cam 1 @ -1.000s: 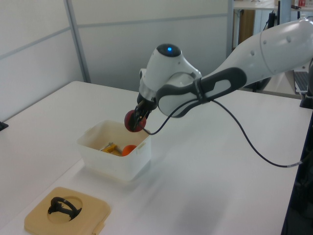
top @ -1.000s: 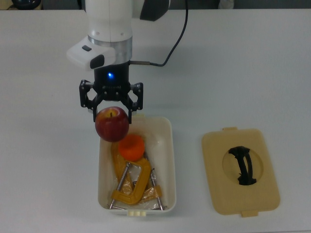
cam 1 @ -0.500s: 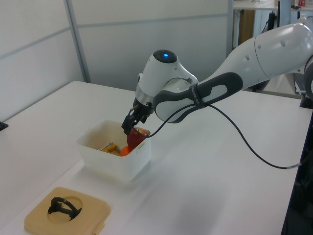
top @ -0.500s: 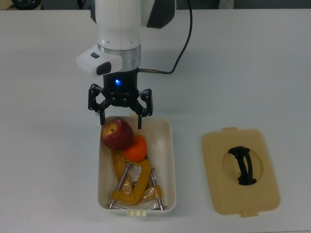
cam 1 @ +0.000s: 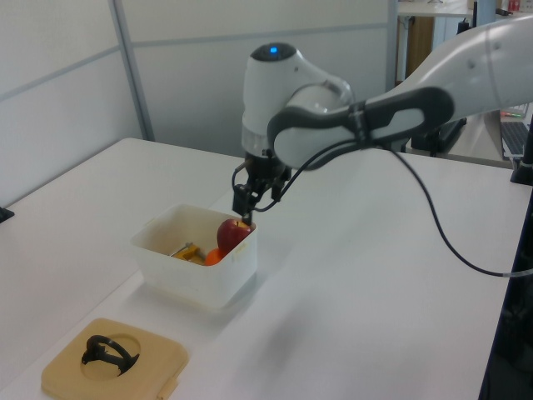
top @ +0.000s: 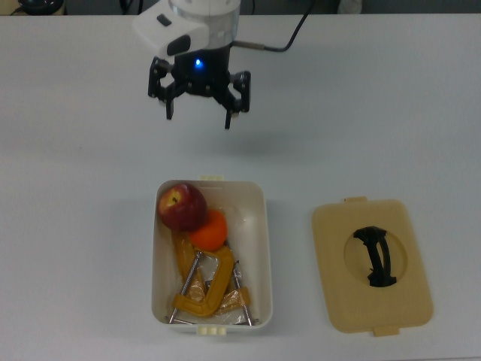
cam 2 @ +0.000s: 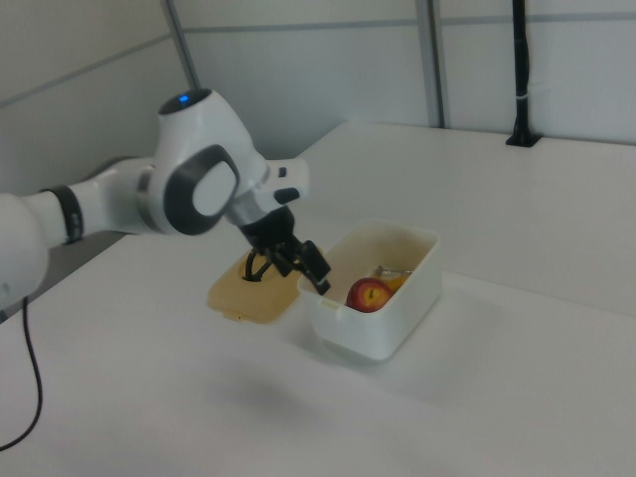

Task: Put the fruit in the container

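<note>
Both fruits sit inside the white tub [top: 263, 248], at its end nearest my gripper [top: 199, 113]: the glossy dark red apple [top: 182, 206] in a corner, touching the matte orange [top: 209, 230]. My fingers are spread and empty, raised clear of the tub. Yellow metal C-clamps [top: 204, 284], probably two, fill its far end.

A dark red fruit [top: 182, 207] and an orange fruit [top: 210, 231] are seen touching. Both are held inside the white container [top: 264, 248].
</note>
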Controlling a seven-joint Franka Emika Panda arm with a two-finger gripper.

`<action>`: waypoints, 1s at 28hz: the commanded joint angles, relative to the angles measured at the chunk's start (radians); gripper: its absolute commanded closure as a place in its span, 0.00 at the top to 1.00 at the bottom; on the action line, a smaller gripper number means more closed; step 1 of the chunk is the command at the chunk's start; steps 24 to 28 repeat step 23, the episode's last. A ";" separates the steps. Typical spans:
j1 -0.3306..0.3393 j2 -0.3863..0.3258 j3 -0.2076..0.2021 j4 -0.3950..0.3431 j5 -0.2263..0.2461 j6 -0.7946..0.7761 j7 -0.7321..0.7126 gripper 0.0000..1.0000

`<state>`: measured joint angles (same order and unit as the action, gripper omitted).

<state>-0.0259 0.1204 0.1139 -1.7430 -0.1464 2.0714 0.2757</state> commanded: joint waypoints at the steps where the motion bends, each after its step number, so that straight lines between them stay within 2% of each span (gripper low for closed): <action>1: 0.006 -0.097 -0.003 -0.024 0.059 -0.172 -0.124 1.00; 3: 0.004 -0.133 -0.005 -0.023 0.074 -0.261 -0.176 1.00; 8: 0.003 -0.163 -0.011 -0.017 0.074 -0.349 -0.187 1.00; 28: -0.005 -0.153 -0.017 0.002 0.074 -0.355 -0.187 1.00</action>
